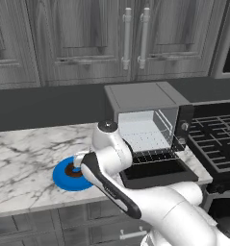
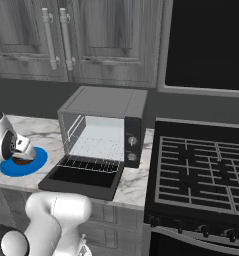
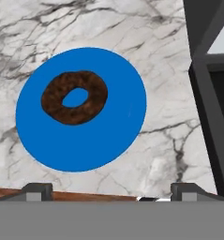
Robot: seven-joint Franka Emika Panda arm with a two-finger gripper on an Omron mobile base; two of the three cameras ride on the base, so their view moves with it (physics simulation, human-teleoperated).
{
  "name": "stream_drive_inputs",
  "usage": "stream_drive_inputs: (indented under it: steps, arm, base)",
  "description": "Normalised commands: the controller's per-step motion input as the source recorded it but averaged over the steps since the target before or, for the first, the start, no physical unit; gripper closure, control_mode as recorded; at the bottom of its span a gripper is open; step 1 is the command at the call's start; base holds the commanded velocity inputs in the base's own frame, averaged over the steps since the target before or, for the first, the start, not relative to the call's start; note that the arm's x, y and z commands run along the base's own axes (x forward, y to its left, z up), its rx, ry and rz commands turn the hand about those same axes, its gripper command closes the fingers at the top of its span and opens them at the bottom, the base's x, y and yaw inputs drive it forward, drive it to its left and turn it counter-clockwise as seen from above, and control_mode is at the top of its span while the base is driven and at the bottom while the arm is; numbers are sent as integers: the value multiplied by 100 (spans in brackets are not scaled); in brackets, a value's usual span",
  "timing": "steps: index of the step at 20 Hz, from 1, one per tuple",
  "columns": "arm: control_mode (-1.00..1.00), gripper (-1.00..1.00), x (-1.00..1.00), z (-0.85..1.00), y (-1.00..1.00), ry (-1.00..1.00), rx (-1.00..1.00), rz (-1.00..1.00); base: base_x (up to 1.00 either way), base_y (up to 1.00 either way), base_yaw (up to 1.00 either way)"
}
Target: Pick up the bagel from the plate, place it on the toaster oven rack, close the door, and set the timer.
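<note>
Hand view shows you the bagel [image 3: 74,97] lying on the plate [image 3: 108,136], off-centre, with the gripper [image 3: 111,190] above, jaws spread wide and holding nothing. Beside the plate on the marble counter [image 1: 20,158], the door [image 2: 83,177] lies dropped open.

Two base cameras look forward and down from behind the arm, one from the left and one from the right, both seeing the toaster oven [image 1: 147,127] [image 2: 103,135], while the hand camera looks close down beside the oven at the plate [image 3: 80,110].
</note>
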Motion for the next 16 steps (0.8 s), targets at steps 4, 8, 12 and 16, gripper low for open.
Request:
stream_drive_inputs:
  steps: [4,8,12,16]
  arm:
    - [-100,-100,39,-6,0,0,0,0]
    - [-100,-100,24,-27,0,0,0,0]
    - [-100,-100,23,-45,11,0,0,0]
    - [-100,-100,28,-32,17,1,0,0]
  base:
    - [0,0,0]
    - [0,0,0]
    - [0,0,0]
    - [0,0,0]
